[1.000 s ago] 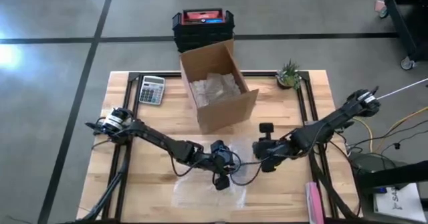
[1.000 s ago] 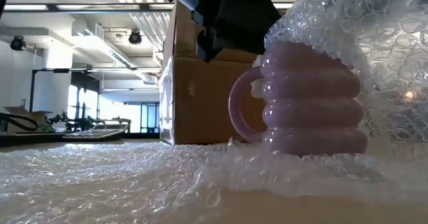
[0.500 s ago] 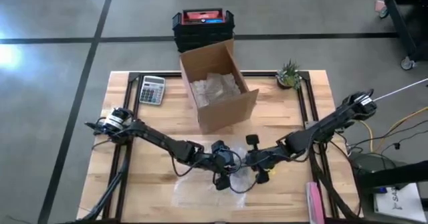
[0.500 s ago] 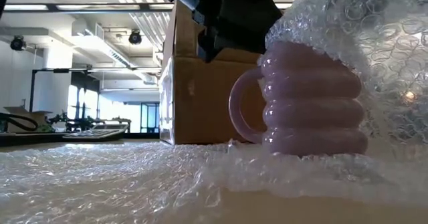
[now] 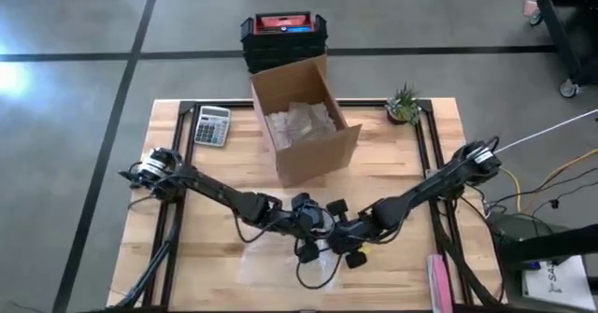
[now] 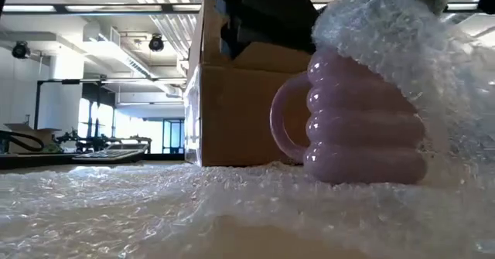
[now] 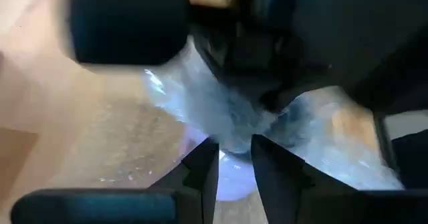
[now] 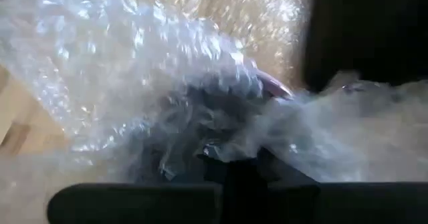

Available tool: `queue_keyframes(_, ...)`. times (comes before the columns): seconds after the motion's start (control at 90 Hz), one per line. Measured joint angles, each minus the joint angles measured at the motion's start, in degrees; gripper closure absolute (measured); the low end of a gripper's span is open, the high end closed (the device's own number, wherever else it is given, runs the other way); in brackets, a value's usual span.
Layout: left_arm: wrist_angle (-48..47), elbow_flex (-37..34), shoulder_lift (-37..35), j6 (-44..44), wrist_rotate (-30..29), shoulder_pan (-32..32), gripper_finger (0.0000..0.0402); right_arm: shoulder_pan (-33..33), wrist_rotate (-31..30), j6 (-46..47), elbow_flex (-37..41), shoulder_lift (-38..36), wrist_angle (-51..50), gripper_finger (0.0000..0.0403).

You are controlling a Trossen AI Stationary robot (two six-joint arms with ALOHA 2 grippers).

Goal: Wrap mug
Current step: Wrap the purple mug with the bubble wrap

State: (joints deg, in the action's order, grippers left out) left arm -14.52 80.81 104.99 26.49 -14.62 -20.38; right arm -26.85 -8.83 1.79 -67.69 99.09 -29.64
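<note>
A pale purple ribbed mug (image 6: 363,127) stands on a sheet of bubble wrap (image 5: 280,271) near the table's front middle, its handle (image 6: 282,127) bare in the low view. A flap of the wrap (image 6: 402,42) lies over the mug's top and one side. My left gripper (image 5: 306,246) is above the mug, shut on it. My right gripper (image 5: 342,245) is close beside it, shut on the wrap. In the high view both grippers hide the mug. My left gripper comes from above, pointing down, with a pale purple part of the mug (image 7: 234,178) between its two fingers (image 7: 200,174). Wrap and blur hide which part it is. The mug rests on the wrap, slightly tilted. My right gripper pinches a bunched fold of the bubble wrap (image 8: 234,144) between its fingers. The wrap runs from there up over the mug's rim (image 8: 273,87), drawn over the top.
An open cardboard box (image 5: 304,121) with wrapped things inside stands behind the mug. A calculator (image 5: 212,124) lies at the far left, a small plant (image 5: 404,103) at the far right, and a dark crate (image 5: 283,35) sits beyond the table.
My right gripper has gone toward the table's left edge, up to the left gripper, pulling the bubble wrap flap with it. The flap now lies lower and closer over the mug's top. The mug has tipped slightly.
</note>
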Motion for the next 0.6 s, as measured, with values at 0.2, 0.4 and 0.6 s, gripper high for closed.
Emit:
queue_keyframes(0.2,-1.14,0.05,-1.43,-0.93,-8.4,0.07,0.0326,-0.02,0.07,0.99,0.19,-0.28,-0.37,0.0403)
queue_keyframes(0.4,8.21,-0.01,3.26,-4.6,-2.0,0.66,0.0326,-0.08,0.52,1.17,0.67,-0.33,-0.81,0.0402)
queue_keyframes(0.6,8.72,-0.02,5.95,-4.33,1.74,0.53,0.0326,0.09,-0.21,1.22,0.69,-0.77,-0.53,0.0402)
